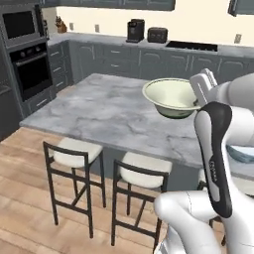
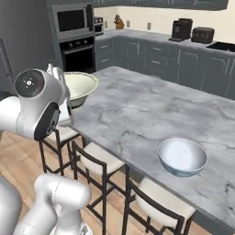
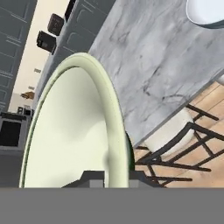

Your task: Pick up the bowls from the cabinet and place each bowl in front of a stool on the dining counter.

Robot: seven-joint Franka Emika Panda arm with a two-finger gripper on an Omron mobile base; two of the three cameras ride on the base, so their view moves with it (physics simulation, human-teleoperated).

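My gripper (image 1: 197, 94) is shut on the rim of the cream-pale green bowl (image 1: 170, 97), holding it upright in the air over the left part of the dining counter (image 1: 99, 111). In the right base view the green bowl (image 2: 79, 86) hangs near the counter's (image 2: 137, 110) stool-side edge, with the gripper (image 2: 60, 77) at its left rim. In the hand view this bowl (image 3: 74, 127) rises just past my fingertips (image 3: 131, 176). The white and blue bowl (image 2: 182, 157) rests on the marble in front of a stool (image 2: 163, 202). The wall-hung cabinet shows at the top edge of both base views.
Dark-framed stools with pale seats (image 1: 74, 154) (image 1: 145, 171) (image 2: 98, 156) line the counter's near side over a wood floor. Behind the island, grey base cabinets (image 1: 124, 59) carry a coffee machine (image 1: 135, 31) and a toaster (image 1: 157, 34). An oven stack (image 1: 27, 54) stands at the left.
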